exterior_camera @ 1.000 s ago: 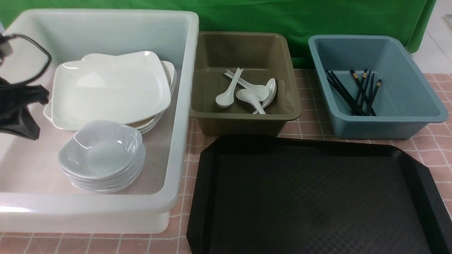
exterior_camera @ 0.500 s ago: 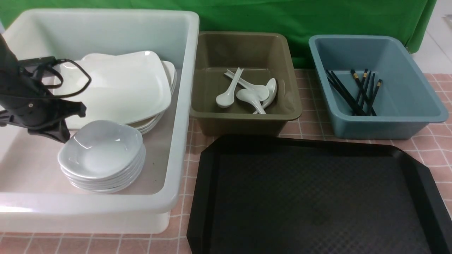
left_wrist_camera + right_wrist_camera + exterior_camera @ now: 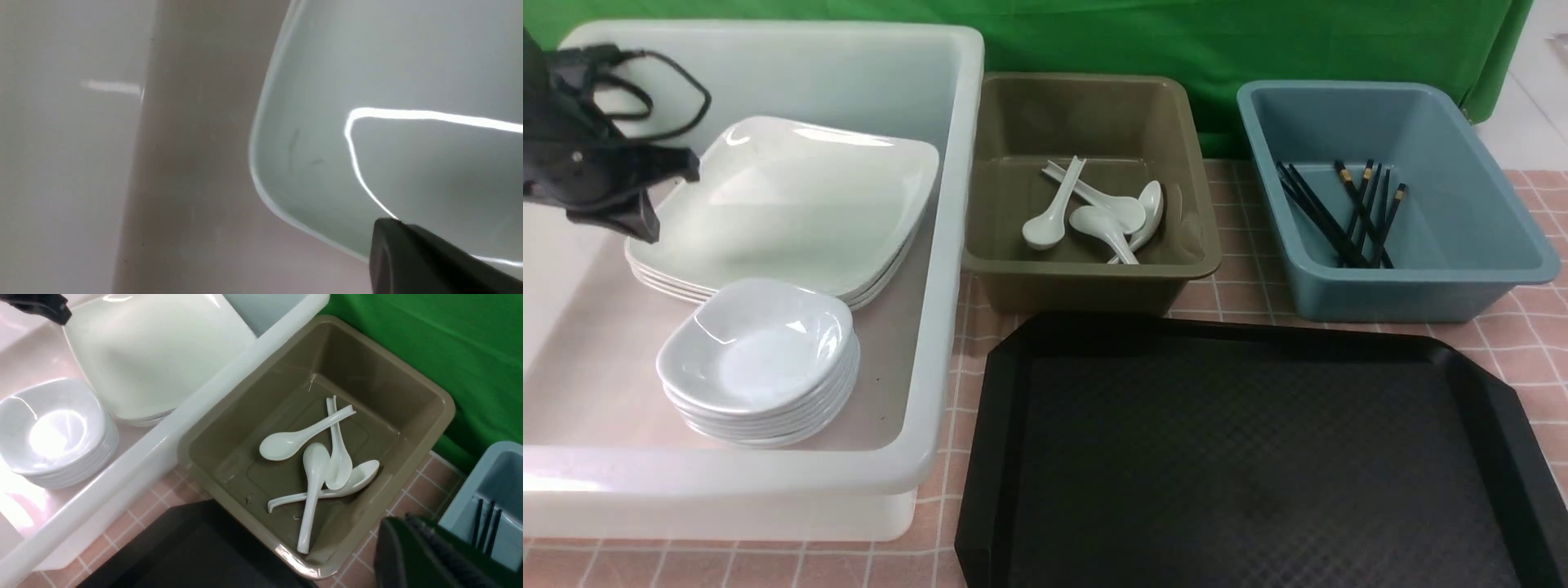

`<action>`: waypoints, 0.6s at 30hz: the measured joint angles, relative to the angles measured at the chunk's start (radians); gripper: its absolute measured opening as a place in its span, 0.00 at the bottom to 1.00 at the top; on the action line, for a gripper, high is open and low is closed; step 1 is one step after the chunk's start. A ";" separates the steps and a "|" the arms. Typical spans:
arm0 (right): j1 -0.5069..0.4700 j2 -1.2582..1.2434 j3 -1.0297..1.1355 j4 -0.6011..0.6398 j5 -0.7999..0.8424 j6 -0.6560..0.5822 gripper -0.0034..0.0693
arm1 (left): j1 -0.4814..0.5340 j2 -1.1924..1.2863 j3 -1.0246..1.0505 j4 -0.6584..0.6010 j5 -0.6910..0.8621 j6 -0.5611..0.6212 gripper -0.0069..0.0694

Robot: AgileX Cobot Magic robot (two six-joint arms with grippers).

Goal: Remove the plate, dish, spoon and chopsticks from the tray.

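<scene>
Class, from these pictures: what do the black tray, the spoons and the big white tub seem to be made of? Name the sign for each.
Tray: likely matte moulded plastic, judging by its fine diamond texture and dull sheen.
Spoons: glossy white, ceramic or melamine; the bright highlights cannot settle which.
White tub: probably plastic, with smooth, thick, rounded, slightly translucent walls.

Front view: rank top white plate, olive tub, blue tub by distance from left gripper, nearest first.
From the left gripper:
1. Large glossy white squarish plate, right beside it in the white tub.
2. Olive plastic tub, middle.
3. Blue plastic tub, far right.
</scene>
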 joint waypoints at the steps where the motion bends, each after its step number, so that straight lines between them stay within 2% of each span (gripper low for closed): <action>1: 0.000 0.000 0.000 -0.005 0.000 0.016 0.09 | -0.001 -0.015 -0.011 -0.024 0.032 0.012 0.09; 5: -0.012 -0.017 0.000 -0.059 0.000 0.105 0.09 | -0.021 -0.099 -0.018 -0.080 0.068 0.067 0.09; 9: -0.046 -0.091 0.004 -0.135 0.000 0.174 0.09 | -0.087 -0.278 -0.019 -0.113 0.091 0.127 0.09; 15: -0.095 -0.307 0.026 -0.171 0.000 0.245 0.09 | -0.214 -0.595 -0.020 -0.150 0.096 0.141 0.09; 18: -0.095 -0.467 0.120 -0.186 0.000 0.254 0.09 | -0.286 -0.783 0.031 -0.182 0.065 0.150 0.09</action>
